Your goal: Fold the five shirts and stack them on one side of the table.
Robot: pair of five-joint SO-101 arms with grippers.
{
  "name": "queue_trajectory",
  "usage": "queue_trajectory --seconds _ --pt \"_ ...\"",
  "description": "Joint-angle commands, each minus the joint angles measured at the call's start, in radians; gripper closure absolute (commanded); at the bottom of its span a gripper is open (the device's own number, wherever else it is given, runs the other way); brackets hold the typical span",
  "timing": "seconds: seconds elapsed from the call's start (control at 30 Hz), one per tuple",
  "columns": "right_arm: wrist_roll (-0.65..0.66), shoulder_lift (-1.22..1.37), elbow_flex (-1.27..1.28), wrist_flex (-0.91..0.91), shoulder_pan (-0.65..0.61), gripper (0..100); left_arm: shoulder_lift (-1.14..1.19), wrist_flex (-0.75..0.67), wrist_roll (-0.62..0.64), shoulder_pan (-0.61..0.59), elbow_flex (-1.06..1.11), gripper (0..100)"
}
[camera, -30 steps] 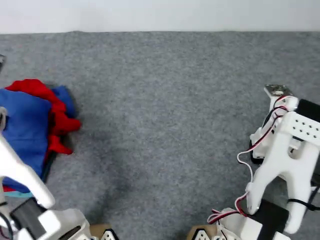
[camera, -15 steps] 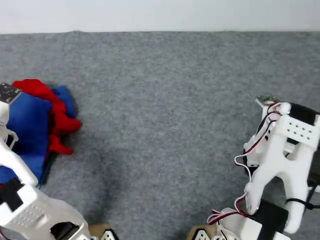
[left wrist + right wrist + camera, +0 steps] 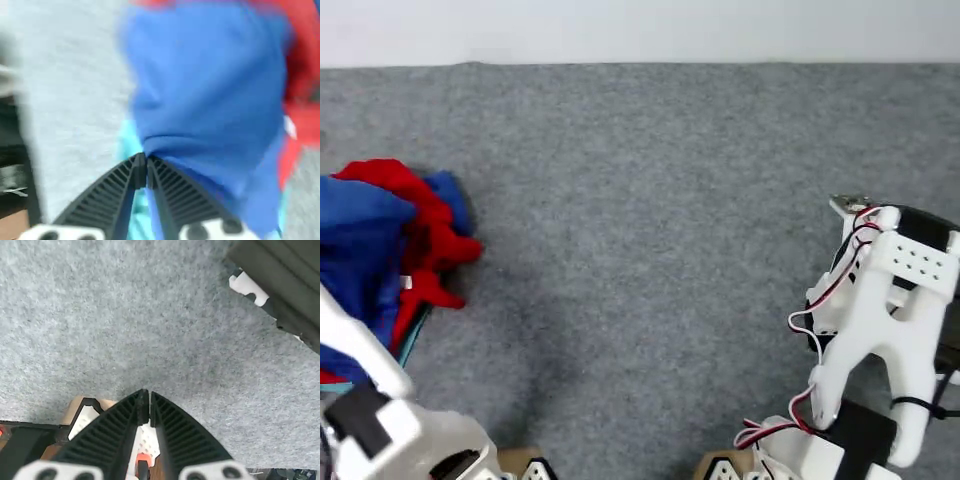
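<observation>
Overhead camera faces down at table [image 3: 650, 200]; wrist cameras apparently hover close.

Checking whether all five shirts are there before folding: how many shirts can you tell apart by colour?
blue shirt: 1
red shirt: 1
turquoise shirt: 1
Total: at least 3; others may lie hidden underneath.

The right gripper [image 3: 145, 407], fingers pressed together, hangs over grey felt [image 3: 125, 315], a dark object [image 3: 280, 275], perhaps fabric, farther off.

The left claw [image 3: 144, 164] has pinched the blue shirt [image 3: 360, 240] and lifted it.
</observation>
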Motion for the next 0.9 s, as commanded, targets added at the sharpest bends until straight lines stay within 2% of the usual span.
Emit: queue_trajectory --seconds 0.0,0.17,0.3,0.37,0.43,0.53,0.6,0.73,0.87 --pt "-0.012 -0.042 -0.008 0.042 -0.012 98.9 -0.149 -0.091 0.193 0.015 -0.143 100" --pt "-0.012 -0.042 -0.008 0.042 -0.012 98.9 -0.232 -0.255 0.365 0.015 -0.308 100" --pt "-0.012 -0.042 -0.008 0.042 -0.012 98.9 -0.250 -0.374 0.434 0.015 -0.429 100" --pt "-0.011 -0.042 -0.008 0.042 -0.012 98.9 -0.250 -0.387 0.433 0.021 -0.460 100" --pt "-0.009 -0.042 -0.008 0.041 -0.012 98.9 -0.250 -0.308 0.365 0.054 -0.460 99" --pt "-0.006 -0.042 -0.008 0.041 -0.012 98.9 -0.245 -0.060 0.149 0.120 -0.423 99" --pt "-0.006 -0.042 -0.008 0.041 -0.012 98.9 -0.235 0.051 0.041 0.141 -0.357 99" --pt "-0.006 -0.036 -0.008 0.039 -0.021 98.9 -0.196 0.072 -0.044 0.117 -0.177 99" --pt "-0.006 -0.035 -0.008 0.039 -0.061 98.9 -0.130 0.035 -0.074 0.077 -0.019 90"
